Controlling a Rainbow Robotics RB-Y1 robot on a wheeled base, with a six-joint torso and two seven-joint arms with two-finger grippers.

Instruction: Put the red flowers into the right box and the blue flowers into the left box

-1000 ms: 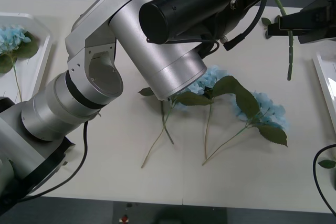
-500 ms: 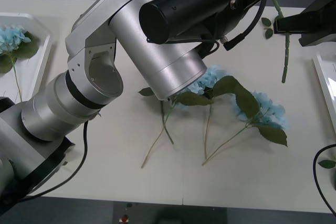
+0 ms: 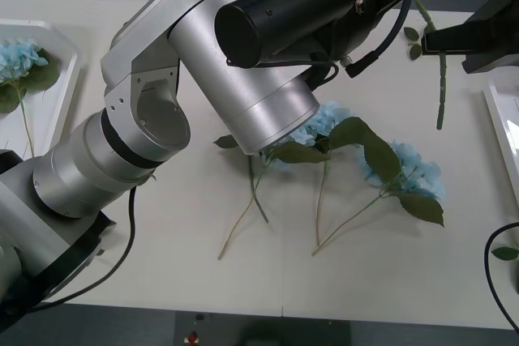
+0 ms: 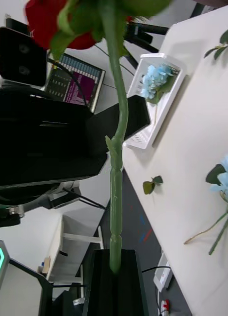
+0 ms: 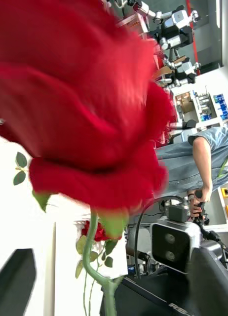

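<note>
My right gripper (image 3: 435, 38) is shut on the green stem (image 3: 442, 87) of a red flower, held up over the table's far right; the stem hangs below the black fingers. In the right wrist view the stem (image 4: 116, 163) rises from the right gripper (image 4: 114, 264) to the red bloom (image 4: 47, 24). That bloom (image 5: 84, 98) sits close before my left gripper (image 5: 113, 259), whose fingers stand open. Three blue flowers (image 3: 324, 123) (image 3: 409, 169) lie mid-table. The left box (image 3: 69, 79) holds a blue flower (image 3: 20, 58). The right box (image 3: 501, 119) is at the right edge.
My left arm (image 3: 243, 62) stretches across the middle of the table toward the far right and hides what is behind it. A loose leaf sprig (image 3: 505, 253) lies near the front right, beside a black cable (image 3: 489, 269). Another red flower (image 5: 94, 230) shows farther off on a white surface.
My right gripper has shifted slightly with the stem. The stem's lower end has swung a little to the left. The left arm and the blue flowers have not moved.
</note>
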